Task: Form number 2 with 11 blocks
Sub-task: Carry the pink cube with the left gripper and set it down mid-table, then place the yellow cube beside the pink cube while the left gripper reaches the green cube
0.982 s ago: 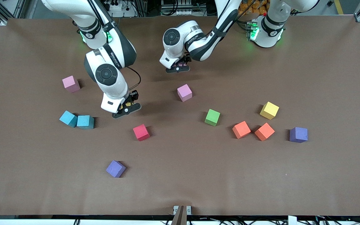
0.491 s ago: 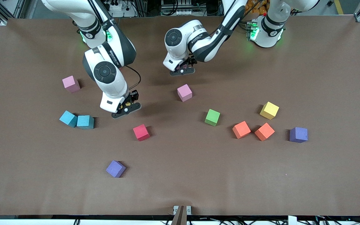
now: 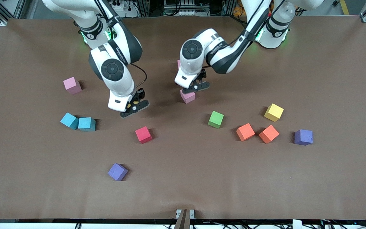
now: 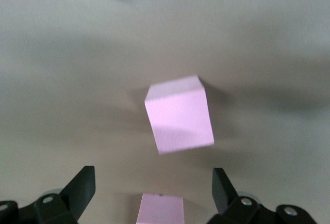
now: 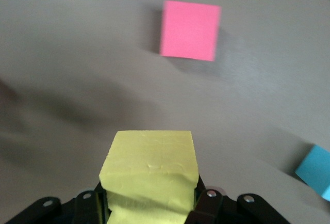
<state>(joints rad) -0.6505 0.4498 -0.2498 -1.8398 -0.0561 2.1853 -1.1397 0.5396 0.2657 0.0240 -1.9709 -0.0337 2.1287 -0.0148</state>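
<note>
Over the middle of the brown worktop (image 3: 183, 190), the left end effector (image 3: 196, 86) has swung in from the 12 o'clock side. It now hangs high above a pink foam cube (image 3: 187, 97), fingers spread wide and gripping nothing; a second ago it hovered much lower. The right end effector (image 3: 134, 107) has drifted a little toward 2 o'clock and stays pinched on a yellow foam cube (image 5: 149, 167), over bare worktop at 11 o'clock from a red foam cube (image 3: 143, 134).

No cube on the worktop has shifted. Two teal foam cubes (image 3: 69, 121) touch at 9 o'clock, with a second pink cube (image 3: 72, 85) at 12 o'clock from them and a purple foam cube (image 3: 117, 171) toward 6 o'clock. Toward 3 o'clock lie a green foam cube (image 3: 216, 119), two orange foam cubes (image 3: 245, 131), another yellow cube (image 3: 274, 112) and another purple cube (image 3: 303, 137). The cubes lie scattered; no digit 2 is formed yet.
</note>
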